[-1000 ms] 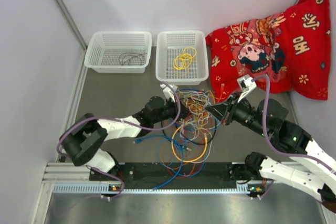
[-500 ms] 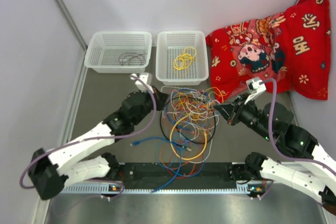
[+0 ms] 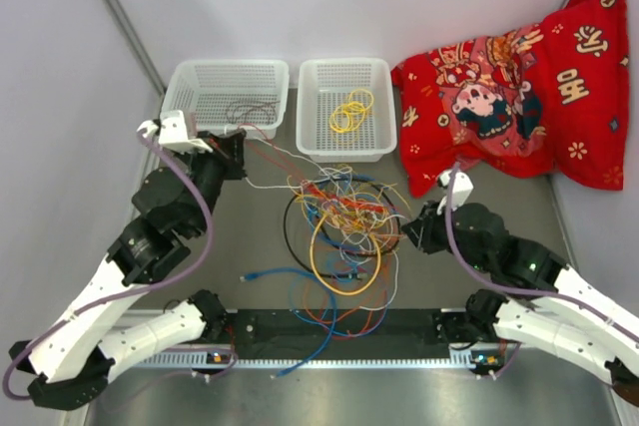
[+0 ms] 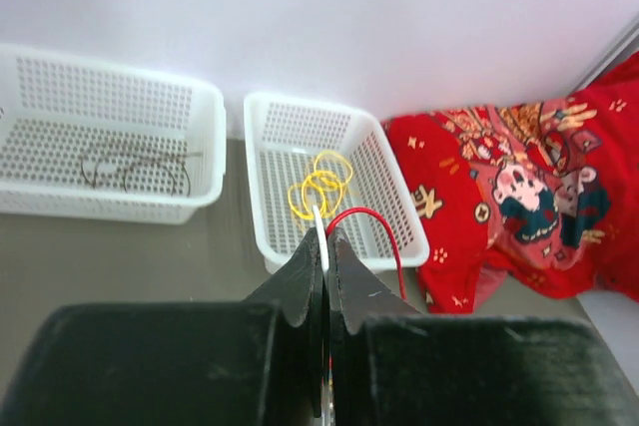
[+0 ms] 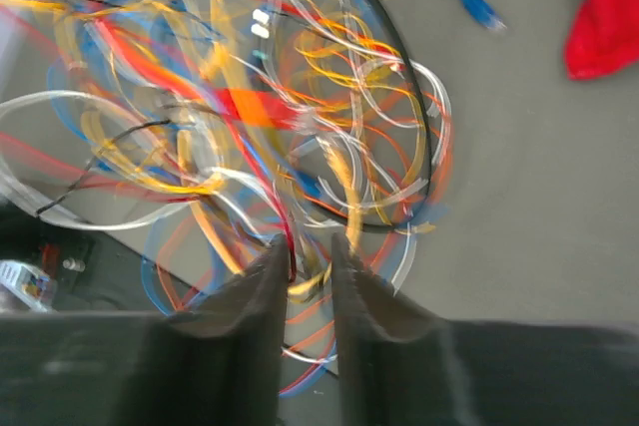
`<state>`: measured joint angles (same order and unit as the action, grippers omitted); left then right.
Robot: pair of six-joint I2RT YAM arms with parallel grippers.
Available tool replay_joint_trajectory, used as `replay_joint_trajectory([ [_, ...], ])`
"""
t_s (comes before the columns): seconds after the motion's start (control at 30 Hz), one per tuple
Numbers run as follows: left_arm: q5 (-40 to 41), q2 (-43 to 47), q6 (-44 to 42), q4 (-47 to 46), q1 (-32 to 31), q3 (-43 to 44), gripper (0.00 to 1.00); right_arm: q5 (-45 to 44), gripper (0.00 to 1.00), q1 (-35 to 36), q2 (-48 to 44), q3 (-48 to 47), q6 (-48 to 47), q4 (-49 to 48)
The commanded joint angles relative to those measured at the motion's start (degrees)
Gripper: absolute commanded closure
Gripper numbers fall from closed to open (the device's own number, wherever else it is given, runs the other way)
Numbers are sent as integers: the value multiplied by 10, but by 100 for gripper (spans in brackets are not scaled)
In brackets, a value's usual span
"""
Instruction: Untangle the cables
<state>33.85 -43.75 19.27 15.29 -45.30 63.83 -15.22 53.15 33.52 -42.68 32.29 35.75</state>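
We log: left gripper [image 4: 324, 238] | arm extended beside basket [image 3: 225, 97] | clamped on white wire [image 4: 319, 218] || right gripper [image 5: 305, 246] | low at cables [image 3: 344, 231] | grip: cannot tell

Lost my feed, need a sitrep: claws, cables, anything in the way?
Left claw shut on white wire, stretched from the cable tangle toward the left basket. Right claw at its edge, grip unclear. Tangle knotted mid-table; nothing blocking.
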Motion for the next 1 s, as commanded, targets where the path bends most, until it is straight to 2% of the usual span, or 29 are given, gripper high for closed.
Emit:
replay_joint_trajectory([
  [0.0,13,0,-53,-11,3,52,100,-1,60,6,15,7,21,25],
  [0.07,1,-6,-56,-10,2,63,100,-6,37,6,10,0,23,24],
  [0.17,-18,-13,-51,1,3,64,100,-20,22,6,0,-24,13,10],
  [0.27,-26,-9,-42,2,3,50,100,-17,21,6,7,-53,-8,-8],
  [0.43,-45,-1,-27,11,3,23,100,41,26,6,60,-55,-31,-79],
  [0.73,-35,9,-11,37,3,-10,100,179,36,7,221,-14,-18,-248],
  [0.97,-44,1,-5,46,3,-6,100,224,37,13,363,-35,-28,-327],
])
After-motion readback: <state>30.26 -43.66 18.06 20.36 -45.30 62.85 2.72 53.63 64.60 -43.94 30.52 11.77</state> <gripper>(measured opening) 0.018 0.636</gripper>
